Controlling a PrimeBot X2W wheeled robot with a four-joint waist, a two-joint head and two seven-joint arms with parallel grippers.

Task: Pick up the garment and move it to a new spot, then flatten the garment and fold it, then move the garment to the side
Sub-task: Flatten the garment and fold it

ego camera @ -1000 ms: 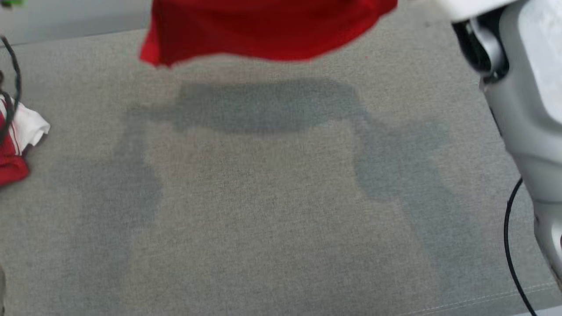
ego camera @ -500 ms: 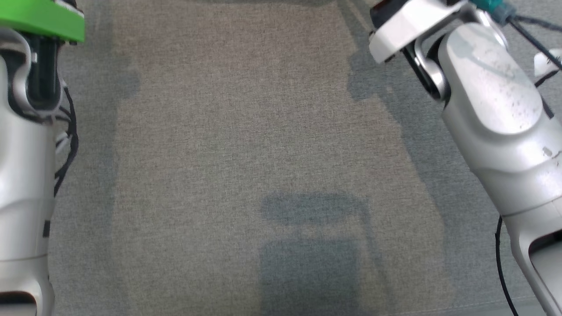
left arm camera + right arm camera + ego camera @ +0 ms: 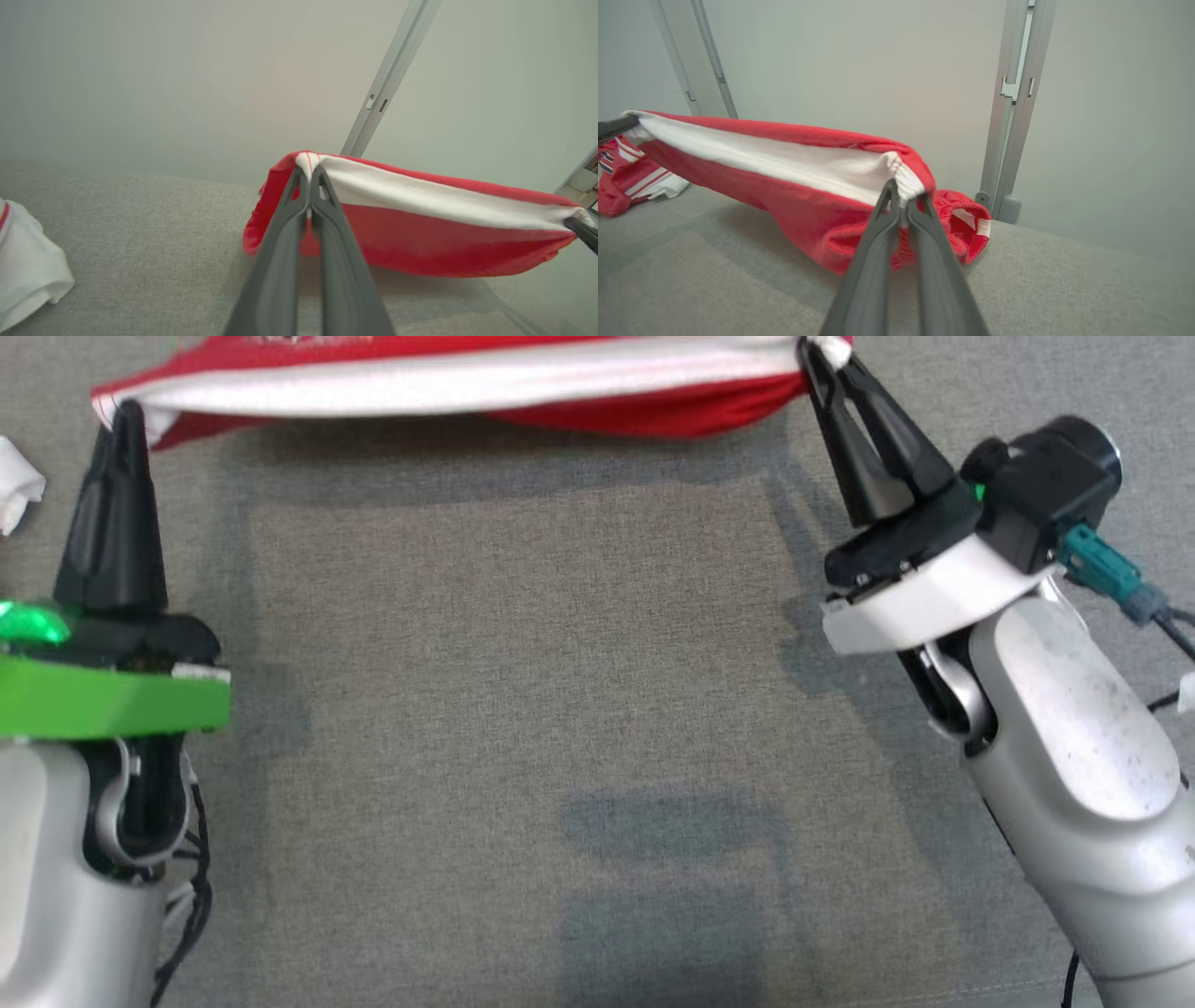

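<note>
The garment (image 3: 467, 378) is red with a white band, stretched in the air between my two grippers along the top of the head view. My left gripper (image 3: 123, 415) is shut on its left corner, and my right gripper (image 3: 814, 357) is shut on its right corner. In the left wrist view the left gripper (image 3: 309, 169) pinches the white hem of the garment (image 3: 434, 233), which sags toward the grey surface. In the right wrist view the right gripper (image 3: 902, 190) clamps the elastic edge of the garment (image 3: 784, 186), whose lower part touches the surface.
A grey fabric surface (image 3: 523, 691) spreads below both arms. Another red and white cloth (image 3: 630, 179) lies at the left, its white part (image 3: 23, 275) near my left gripper. Grey wall panels with metal posts (image 3: 1015, 107) stand behind the surface.
The head camera has shifted a lot between frames. Both grippers now show near the top of the view with the garment's banded edge stretched between them.
</note>
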